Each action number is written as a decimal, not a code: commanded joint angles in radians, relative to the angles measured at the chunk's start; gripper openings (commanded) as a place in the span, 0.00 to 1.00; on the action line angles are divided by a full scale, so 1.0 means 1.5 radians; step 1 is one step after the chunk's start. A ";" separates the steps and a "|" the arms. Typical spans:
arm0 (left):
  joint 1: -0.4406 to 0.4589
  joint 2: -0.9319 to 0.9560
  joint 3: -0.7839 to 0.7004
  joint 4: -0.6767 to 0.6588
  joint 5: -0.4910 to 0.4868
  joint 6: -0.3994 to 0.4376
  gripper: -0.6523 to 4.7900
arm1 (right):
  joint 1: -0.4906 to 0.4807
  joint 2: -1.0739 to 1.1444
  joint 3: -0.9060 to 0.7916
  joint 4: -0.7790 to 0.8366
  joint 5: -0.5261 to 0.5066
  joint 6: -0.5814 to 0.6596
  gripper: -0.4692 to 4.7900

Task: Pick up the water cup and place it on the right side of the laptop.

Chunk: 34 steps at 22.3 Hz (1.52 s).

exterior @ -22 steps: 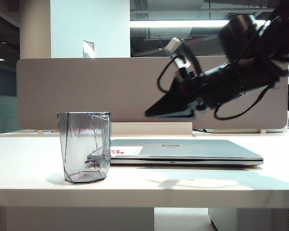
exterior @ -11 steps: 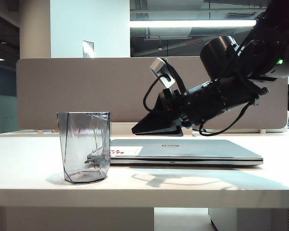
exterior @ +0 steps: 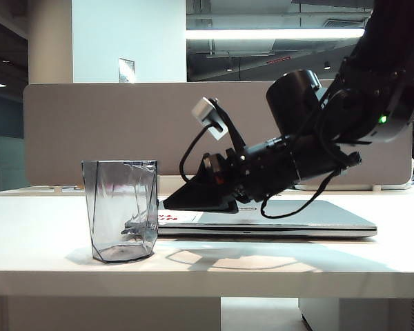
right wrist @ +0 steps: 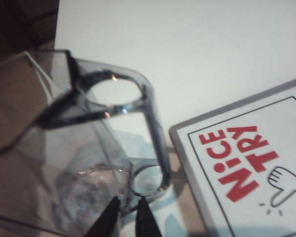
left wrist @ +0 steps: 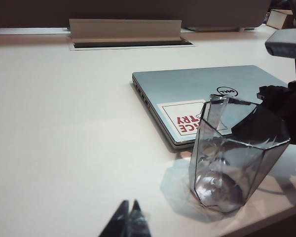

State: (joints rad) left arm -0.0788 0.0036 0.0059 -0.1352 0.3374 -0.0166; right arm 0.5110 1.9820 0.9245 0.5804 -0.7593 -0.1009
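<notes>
Tumbler (exterior: 121, 210), smoky, faceted, upright beside laptop (exterior: 276, 215)

One water cup (exterior: 121, 211) stands on the one table (exterior: 48, 234); one laptop (exterior: 290, 215) lies there too, bearing one white sticker (left wrist: 186, 117) with red print and one oval logo (left wrist: 227, 92); two grippers show, the right gripper (exterior: 167, 205) low over the laptop with its tips at the cup's side, the left gripper (left wrist: 129, 218) near the table's front, well apart.
</notes>
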 commanded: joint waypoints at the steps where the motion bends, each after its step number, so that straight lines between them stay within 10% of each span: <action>1: -0.001 0.000 0.003 -0.004 0.002 0.001 0.11 | 0.001 0.008 0.002 0.048 0.001 0.000 0.33; 34: -0.001 0.000 0.003 -0.004 0.003 0.001 0.11 | 0.025 0.083 0.076 0.125 0.039 0.035 0.39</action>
State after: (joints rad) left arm -0.0788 0.0029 0.0059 -0.1352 0.3374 -0.0166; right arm 0.5419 2.1117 1.0313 0.7506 -0.6930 -0.0498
